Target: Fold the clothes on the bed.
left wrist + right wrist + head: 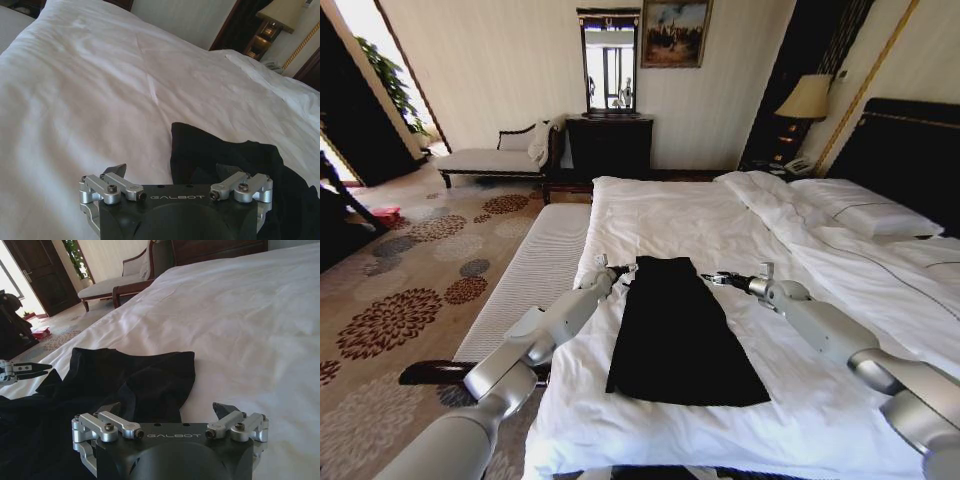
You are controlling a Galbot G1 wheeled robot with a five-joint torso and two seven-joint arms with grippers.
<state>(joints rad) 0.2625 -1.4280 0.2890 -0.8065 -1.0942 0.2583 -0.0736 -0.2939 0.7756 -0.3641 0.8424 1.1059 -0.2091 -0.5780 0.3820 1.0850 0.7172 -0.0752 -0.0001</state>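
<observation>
A plain black T-shirt (680, 335), folded lengthwise into a long narrow strip widening toward the foot, lies flat on the white-sheeted bed (720, 225), near the bed's left edge, well below the pillows.

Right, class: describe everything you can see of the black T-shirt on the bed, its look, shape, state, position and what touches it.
The T-shirt is plain black soft cloth, already folded into a long narrow panel that widens toward the robot. It lies flat on the white sheet of the bed, near the edge by the grey bench. Its far end is rumpled, and one corner sticks out there. The left gripper and right gripper sit at that far end, one on each side, fingers open, holding nothing.
</observation>
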